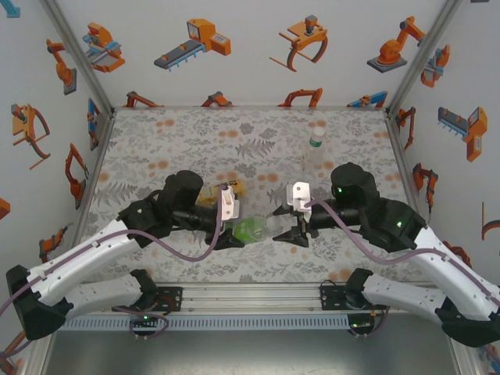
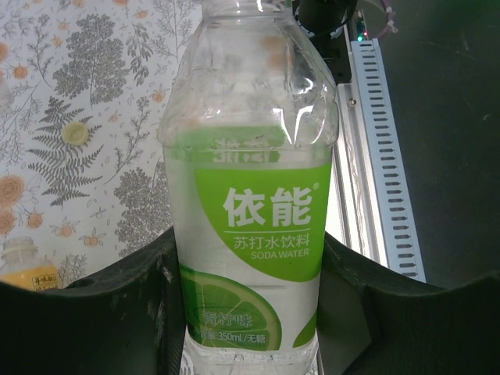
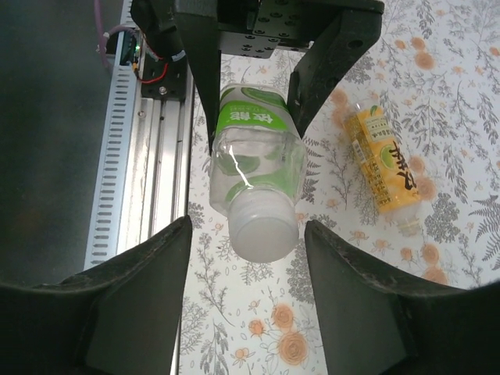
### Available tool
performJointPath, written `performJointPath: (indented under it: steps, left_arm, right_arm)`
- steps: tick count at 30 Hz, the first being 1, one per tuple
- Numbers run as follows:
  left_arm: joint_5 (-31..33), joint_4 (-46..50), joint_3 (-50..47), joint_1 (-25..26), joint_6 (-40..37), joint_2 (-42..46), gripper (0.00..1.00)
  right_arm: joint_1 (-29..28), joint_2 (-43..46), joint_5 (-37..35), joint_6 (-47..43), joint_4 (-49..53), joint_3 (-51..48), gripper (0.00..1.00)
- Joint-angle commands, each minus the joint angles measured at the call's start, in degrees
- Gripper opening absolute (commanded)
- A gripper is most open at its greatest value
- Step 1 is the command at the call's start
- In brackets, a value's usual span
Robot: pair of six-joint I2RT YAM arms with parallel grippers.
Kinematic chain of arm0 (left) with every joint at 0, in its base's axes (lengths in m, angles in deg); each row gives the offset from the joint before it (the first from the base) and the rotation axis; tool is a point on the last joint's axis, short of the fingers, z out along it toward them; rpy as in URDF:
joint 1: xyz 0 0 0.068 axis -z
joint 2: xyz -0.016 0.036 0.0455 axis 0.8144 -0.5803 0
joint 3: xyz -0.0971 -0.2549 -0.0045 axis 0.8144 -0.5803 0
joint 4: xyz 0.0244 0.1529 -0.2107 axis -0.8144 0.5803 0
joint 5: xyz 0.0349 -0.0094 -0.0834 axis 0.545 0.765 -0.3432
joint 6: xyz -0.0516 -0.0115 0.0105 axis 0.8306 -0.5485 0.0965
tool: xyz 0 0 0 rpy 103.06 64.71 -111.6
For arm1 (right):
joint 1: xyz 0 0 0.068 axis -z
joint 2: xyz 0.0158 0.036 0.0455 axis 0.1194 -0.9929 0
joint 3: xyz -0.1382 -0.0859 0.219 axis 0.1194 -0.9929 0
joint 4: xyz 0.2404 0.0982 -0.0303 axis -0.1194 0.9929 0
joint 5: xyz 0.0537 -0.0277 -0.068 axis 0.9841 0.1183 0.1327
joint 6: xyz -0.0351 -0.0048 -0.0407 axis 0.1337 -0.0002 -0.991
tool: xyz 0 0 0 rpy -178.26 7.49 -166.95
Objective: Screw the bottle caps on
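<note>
The clear bottle with the green label [image 1: 251, 229] hangs level above the table's near middle, and my left gripper [image 1: 241, 231] is shut on its body. The left wrist view has that bottle [image 2: 250, 195] clamped low between the fingers [image 2: 117, 312]. A pale cap [image 3: 266, 236] sits on its neck, pointing at my right gripper [image 3: 248, 234]. That gripper is open, its fingers on either side of the cap and apart from it. From above, the right gripper [image 1: 287, 226] stands just off the bottle's neck end. The amber bottle [image 3: 383, 160] lies flat on the mat.
The plain clear bottle [image 1: 314, 156] stands upright at the back right with a cap [image 1: 316, 141] on top. Behind the left gripper lies the amber bottle [image 1: 215, 195]. A metal rail [image 1: 250, 297] runs along the near edge. Patterned walls enclose the table.
</note>
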Motion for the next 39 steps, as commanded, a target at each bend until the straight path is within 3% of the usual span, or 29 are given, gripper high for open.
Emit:
performJointPath:
  steps: [1, 14, 19, 23, 27, 32, 39]
  left_arm:
    - [-2.1, -1.5, 2.0, 0.3, -0.8, 0.4, 0.00]
    - [-1.7, -1.3, 1.6, 0.3, -0.9, 1.2, 0.00]
    - [-1.3, -1.2, 1.5, 0.3, -0.9, 1.6, 0.00]
    - [0.0, -2.1, 1.0, 0.3, -0.5, 2.1, 0.00]
    - [2.7, -3.7, -0.2, 0.3, -0.3, 3.2, 0.00]
    - [8.1, -5.3, -1.4, 0.3, -0.6, 3.7, 0.00]
    - [11.5, -5.4, -1.9, 0.3, -2.2, 2.5, 0.00]
  right_arm:
    - [-0.3, 0.6, 0.3, -0.8, -2.7, -0.8, 0.52]
    - [-0.4, -0.2, 1.0, -0.3, -2.9, -0.7, 0.32]
    - [-0.3, -0.1, -0.5, 5.1, -5.0, -1.5, 0.21]
    - [-0.3, 0.8, -5.9, 20.6, -10.0, -3.8, 0.10]
    - [-0.4, 2.7, -15.3, 41.6, -13.0, -7.2, 0.00]
    - [-0.3, 4.0, -26.7, 72.7, -9.6, -9.7, 0.00]
    - [-0.3, 6.0, -24.3, 114.1, -10.5, -17.5, 0.00]
